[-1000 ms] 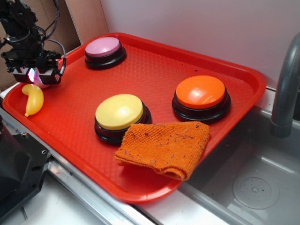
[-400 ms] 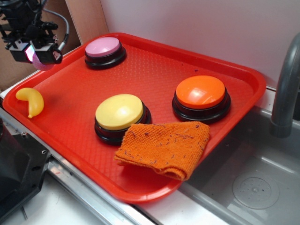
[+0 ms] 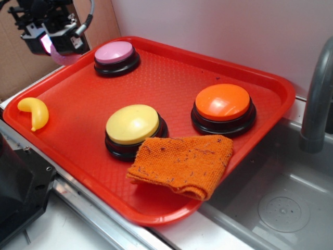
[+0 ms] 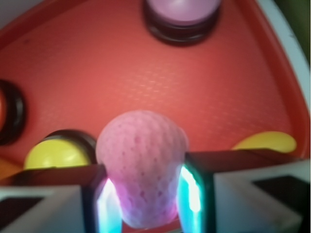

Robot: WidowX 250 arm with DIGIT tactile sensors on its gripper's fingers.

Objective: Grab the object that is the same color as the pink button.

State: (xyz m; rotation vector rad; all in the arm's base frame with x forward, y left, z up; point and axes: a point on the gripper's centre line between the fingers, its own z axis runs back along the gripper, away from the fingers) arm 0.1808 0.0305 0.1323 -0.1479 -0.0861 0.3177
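Observation:
A small pink dimpled ball [image 4: 142,167] is pinched between my two glowing fingers, and my gripper [image 4: 144,196] is shut on it. From outside, the gripper [image 3: 52,46] hangs in the air above the tray's far left corner, with the pink ball [image 3: 63,58] bulging out beneath it. The pink button [image 3: 115,53] with its pale domed top on a black base stands at the tray's back, just right of the gripper. It also shows as the pink button [image 4: 182,12] at the top of the wrist view.
Everything rests on a red tray [image 3: 171,78]. It holds a yellow button [image 3: 132,125], an orange button [image 3: 222,104], a folded orange cloth [image 3: 184,162] and a yellow banana toy [image 3: 35,112] at the left edge. A sink with a grey faucet [image 3: 317,94] lies to the right.
My gripper has risen from the tray beside the banana toy, carrying the pink ball up and toward the back right. The banana toy stays on the tray.

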